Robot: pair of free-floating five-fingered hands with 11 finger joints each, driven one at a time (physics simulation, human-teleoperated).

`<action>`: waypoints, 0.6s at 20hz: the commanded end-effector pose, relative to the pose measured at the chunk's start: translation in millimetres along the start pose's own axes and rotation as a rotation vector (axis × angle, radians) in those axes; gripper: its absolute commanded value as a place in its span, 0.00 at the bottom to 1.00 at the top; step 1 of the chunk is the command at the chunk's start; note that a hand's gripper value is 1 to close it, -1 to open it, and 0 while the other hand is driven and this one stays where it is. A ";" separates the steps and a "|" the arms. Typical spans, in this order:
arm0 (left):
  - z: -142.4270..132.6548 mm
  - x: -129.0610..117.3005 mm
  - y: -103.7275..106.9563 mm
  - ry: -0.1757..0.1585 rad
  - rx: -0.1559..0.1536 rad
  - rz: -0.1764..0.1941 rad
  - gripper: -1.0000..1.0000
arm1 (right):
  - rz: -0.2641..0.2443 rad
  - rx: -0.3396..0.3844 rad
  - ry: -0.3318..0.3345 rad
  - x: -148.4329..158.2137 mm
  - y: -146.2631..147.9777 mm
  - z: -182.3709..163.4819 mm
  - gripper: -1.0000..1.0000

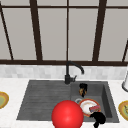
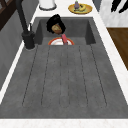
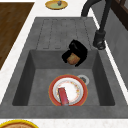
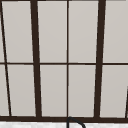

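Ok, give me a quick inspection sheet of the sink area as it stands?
Surface: grey sink, drainboard left, basin right.
Job's things: brown block in the left hand; red-rimmed plate on the basin floor, red bar lying on it.
Clutter: yellow plate on the left counter, another on the right; red ball; white container.
Hands: left hand over the basin, fingers curled round the block; right hand near the basin's front edge.
Cables: nothing seen.
Surroundings: black faucet, window behind.

Two matte-black humanlike hands, no arms/body.
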 end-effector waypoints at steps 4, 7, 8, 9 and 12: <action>35.0 34.2 36.2 0.020 0.038 0.048 1.00 | 0.000 0.000 0.000 0.0 0.0 0.0 0.50; 51.8 48.2 49.8 0.019 0.038 0.056 1.00 | 0.000 0.000 0.000 0.0 0.0 0.0 0.50; 57.4 53.1 54.6 0.018 0.040 0.058 1.00 | 0.000 0.000 0.000 0.0 0.0 0.0 0.50; 63.3 58.5 58.5 0.015 0.041 0.057 1.00 | 0.000 0.000 0.000 0.0 0.0 0.0 0.50; 80.5 74.8 68.2 0.012 0.038 0.057 1.00 | 0.000 0.000 0.000 0.0 0.0 0.0 0.50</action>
